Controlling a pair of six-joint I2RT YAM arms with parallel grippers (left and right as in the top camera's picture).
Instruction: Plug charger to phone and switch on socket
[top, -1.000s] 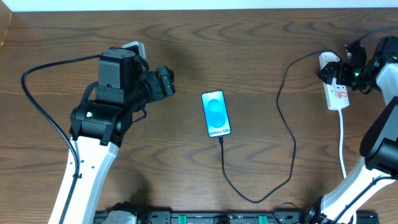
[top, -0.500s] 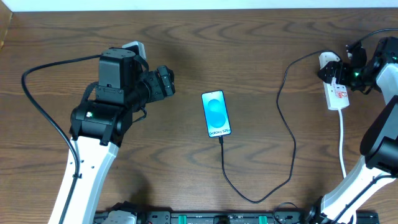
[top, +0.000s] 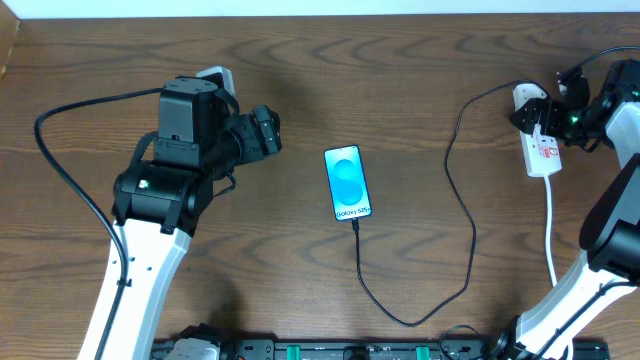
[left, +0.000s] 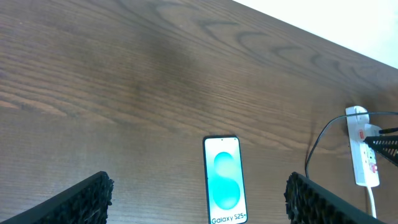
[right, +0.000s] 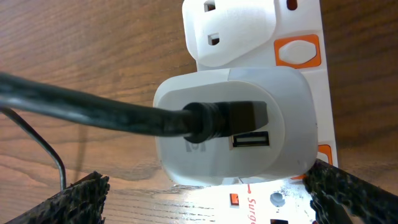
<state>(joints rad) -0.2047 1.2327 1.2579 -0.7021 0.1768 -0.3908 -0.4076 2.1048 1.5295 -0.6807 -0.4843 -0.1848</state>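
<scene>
The phone (top: 349, 183) lies mid-table with its blue screen lit, and shows in the left wrist view (left: 226, 182). The black charger cable (top: 467, 215) runs from the phone's bottom edge in a loop to the white adapter (right: 233, 127), which sits plugged in the white socket strip (top: 543, 150), also seen in the right wrist view (right: 298, 37). My right gripper (top: 535, 118) hovers open over the strip's far end, its fingers (right: 205, 199) either side of the adapter. My left gripper (top: 268, 131) is open and empty, left of the phone, its fingers (left: 199, 199) wide apart.
The strip's white lead (top: 551, 230) runs toward the table's front edge on the right. A black arm cable (top: 70, 170) loops at the left. The strip has orange switches (right: 297, 51). A black rail (top: 330, 350) lines the front edge.
</scene>
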